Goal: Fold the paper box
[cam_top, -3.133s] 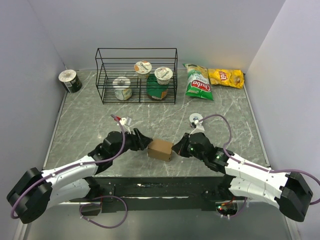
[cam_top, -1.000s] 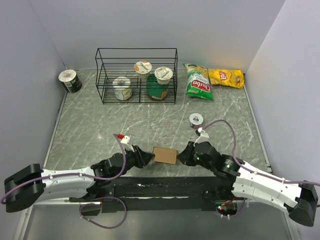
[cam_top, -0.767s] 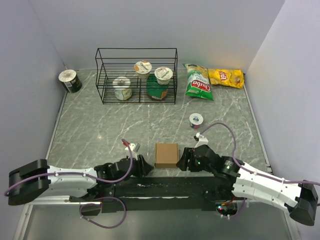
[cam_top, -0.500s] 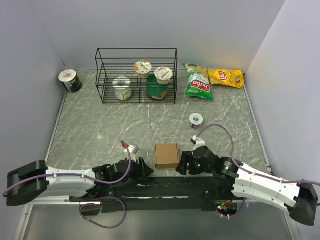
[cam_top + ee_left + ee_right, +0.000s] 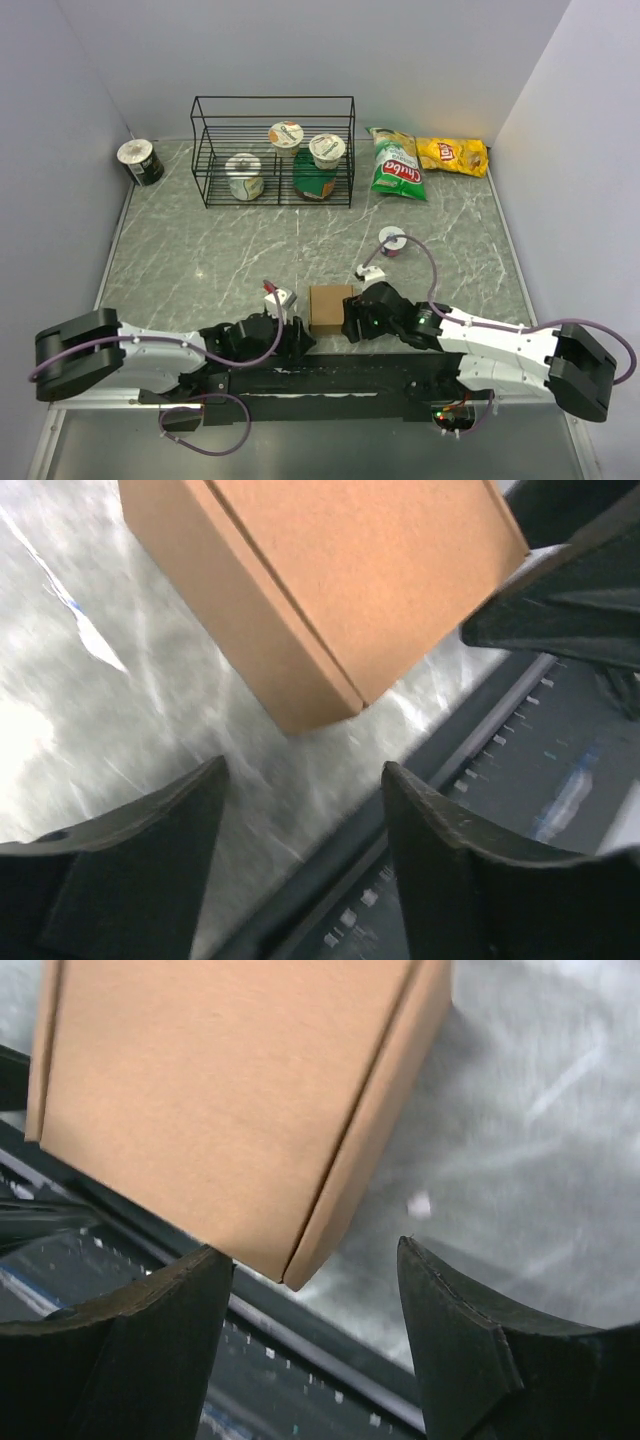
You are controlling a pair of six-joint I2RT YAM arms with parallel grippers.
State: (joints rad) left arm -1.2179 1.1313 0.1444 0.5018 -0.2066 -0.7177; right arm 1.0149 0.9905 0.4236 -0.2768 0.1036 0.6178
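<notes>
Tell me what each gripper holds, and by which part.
Nothing is held. The left gripper and right gripper are both open, and the paper box sits unclamped just ahead of them.

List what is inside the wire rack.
A left cup low down, a middle cup and right cup higher. A green thing sits under the right cup, partly covered; its kind cannot be told.

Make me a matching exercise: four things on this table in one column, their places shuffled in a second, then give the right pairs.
Things
1. paper box
2. yellow chip bag
3. dark can
4. yogurt cups

Places
A. far left corner
B. inside the wire rack
C. near edge, in the middle
D. far right corner

Pairs: 1-C, 2-D, 3-A, 4-B
</notes>
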